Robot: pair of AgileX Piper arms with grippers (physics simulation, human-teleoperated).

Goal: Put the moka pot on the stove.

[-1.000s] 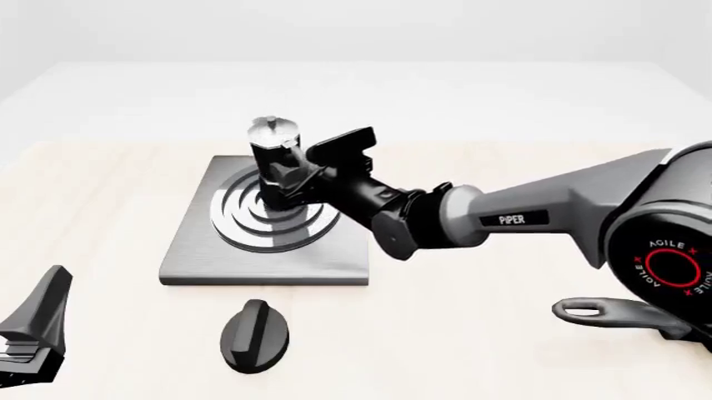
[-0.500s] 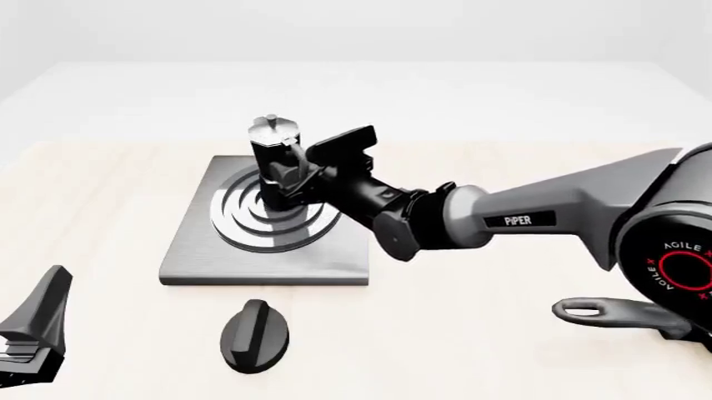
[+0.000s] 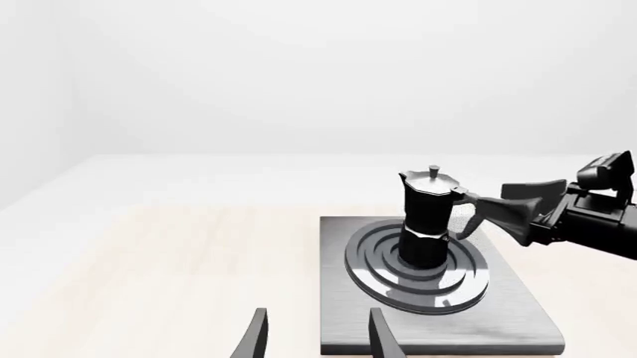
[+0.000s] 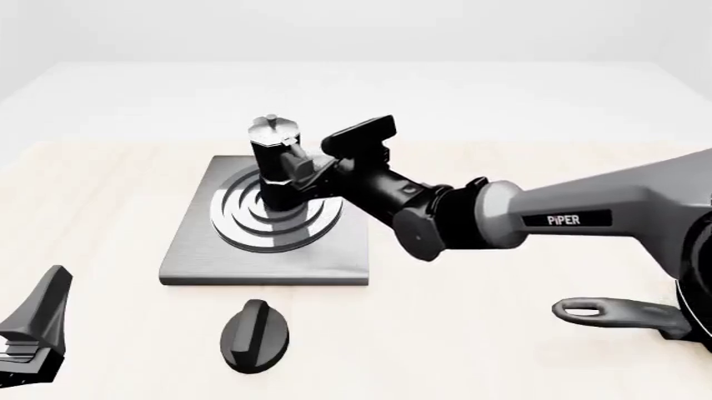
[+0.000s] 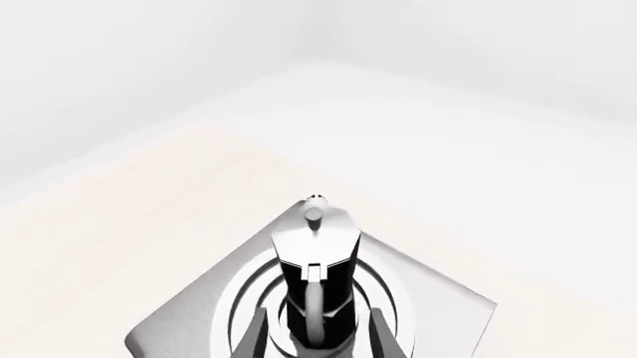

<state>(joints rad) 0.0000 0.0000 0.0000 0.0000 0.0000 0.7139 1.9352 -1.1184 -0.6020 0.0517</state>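
Black and matte, the right gripper (image 4: 309, 173) is hovering beside the moka pot (image 4: 275, 162), on the handle side. Its fingers are standing a little apart, spread to either side of the pot's curved handle; from the left wrist view a sliver of light seems to be showing between fingertip and handle, so I judge the claw to be open and holding nothing, though contact on the far finger cannot be ruled out. In the right wrist view the two fingers (image 5: 255, 337) are framing the pot's lower body with visible gaps on both sides.

The moka pot is standing upright on the stove (image 4: 189, 254), on the raised burner rings and close to their centre, so the placing looks done.

As for handling, the pot is looking rigid, metal, and probably fairly light; its faceted body and silver lid are likely slippery, and its narrow waist and tall shape are making it easy to tip. The curved handle is the sensible grip, or the waist just above the base.

The right arm is reaching in from the stove's right, its forearm stretched long and low over the table (image 4: 468, 333), wrist angled toward the pot. The left gripper (image 4: 33, 337) is resting near the stove's near-left corner, fingers parted and empty.
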